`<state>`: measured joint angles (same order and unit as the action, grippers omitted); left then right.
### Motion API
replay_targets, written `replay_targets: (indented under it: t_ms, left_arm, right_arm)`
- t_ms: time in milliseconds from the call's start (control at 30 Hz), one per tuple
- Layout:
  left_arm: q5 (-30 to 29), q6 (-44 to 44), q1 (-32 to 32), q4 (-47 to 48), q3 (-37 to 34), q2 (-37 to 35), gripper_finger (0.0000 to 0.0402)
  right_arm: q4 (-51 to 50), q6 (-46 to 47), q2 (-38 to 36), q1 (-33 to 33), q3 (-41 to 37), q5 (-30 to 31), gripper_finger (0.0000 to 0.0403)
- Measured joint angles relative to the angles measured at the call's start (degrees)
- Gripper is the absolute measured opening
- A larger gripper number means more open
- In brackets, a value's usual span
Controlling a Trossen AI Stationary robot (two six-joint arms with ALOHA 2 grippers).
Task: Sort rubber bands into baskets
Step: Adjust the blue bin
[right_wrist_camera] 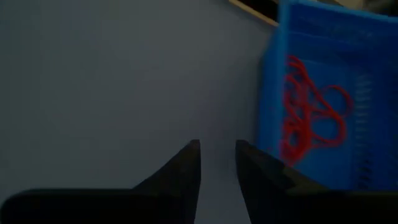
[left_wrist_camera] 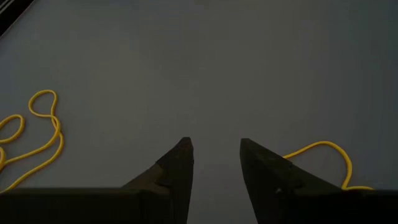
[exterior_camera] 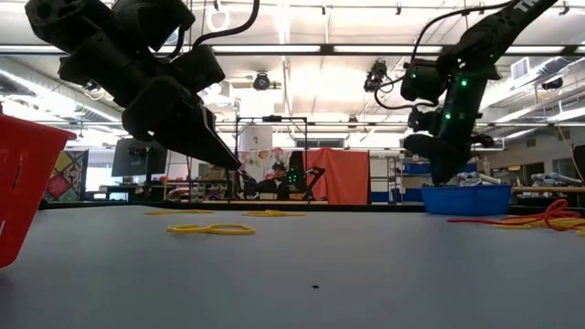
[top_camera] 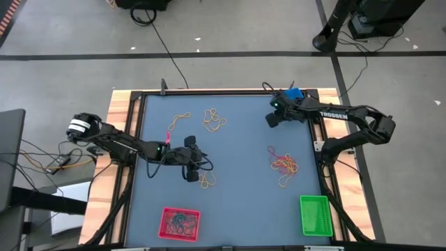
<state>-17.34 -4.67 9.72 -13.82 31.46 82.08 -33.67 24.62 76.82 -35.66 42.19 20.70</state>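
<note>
Looming closest in the low view, the red basket [exterior_camera: 26,187] fills the near corner of the grey table [top_camera: 237,150], which serves as the landmark for everything else.

Near the table's middle, the left gripper [top_camera: 190,159] hangs just above the surface with its 2 fingers [left_wrist_camera: 177,163] parted and nothing between them. Loose yellow rubber bands [left_wrist_camera: 37,134] lie on the bare table to either side of the fingers, and one yellow loop [top_camera: 208,180] sits just beside the gripper toward the table's near edge.

At the table's far right corner, the right gripper [top_camera: 273,116] hovers beside the blue basket [right_wrist_camera: 336,93], fingers slightly apart and gripping nothing. Red bands [right_wrist_camera: 311,115] rest inside that blue basket.

Across the table, a yellow cluster [top_camera: 214,120] lies toward the far edge, with a thin yellow strand [top_camera: 180,118] beside it. A tangle of red and yellow bands [top_camera: 284,165] sits on the table's right half, well apart from both grippers.

Along the table's near edge, the red basket holds a jumble of bands, while the green basket [top_camera: 314,215] stands at the near right corner.

Beyond the table, a person [exterior_camera: 278,180] sits in the room behind.
</note>
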Motion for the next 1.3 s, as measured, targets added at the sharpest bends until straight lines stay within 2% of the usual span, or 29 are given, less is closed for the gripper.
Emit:
replay_targets:
  t_ms: [233, 367, 500, 667, 733, 833, 1000, 1300]
  left_arm:
    - [0.0, 0.0, 0.0, 0.0, 0.0, 0.0, 0.0138]
    - [0.0, 0.1, 0.0, -0.4, 0.0, 0.0, 0.0138]
    - [0.0, 0.0, 0.0, -0.4, 0.0, 0.0, 0.0138]
    - [0.0, 0.0, 0.0, -0.4, 0.0, 0.0, 0.0138]
    - [0.0, 0.0, 0.0, -0.4, 0.0, 0.0, 0.0138]
    - [0.0, 0.0, 0.0, -0.4, 0.0, 0.0, 0.0138]
    - [0.0, 0.2, 0.0, -0.4, 0.0, 0.0, 0.0138]
    - [0.0, 0.4, 0.0, -0.5, 0.0, 0.0, 0.0138]
  right_arm:
    - [-10.5, 3.8, 0.0, 0.8, 0.0, 6.6, 0.0104]
    - [-11.9, 4.3, -0.7, 1.9, 0.0, 12.6, 0.0102]
    - [-12.0, 4.4, -2.8, 1.9, 0.0, 14.5, 0.0101]
    - [-15.1, 10.6, -5.3, 0.3, 0.0, 20.5, 0.0101]
    - [-16.3, 13.4, -5.2, -1.4, 0.0, 18.8, 0.0098]
    - [-17.4, 14.2, -3.1, -2.6, -0.1, 13.1, 0.009]
    - [-17.3, 13.6, -1.5, -0.8, -0.1, 12.2, 0.0077]
    - [-16.4, 14.1, -1.5, 2.4, -0.1, 6.3, 0.0075]
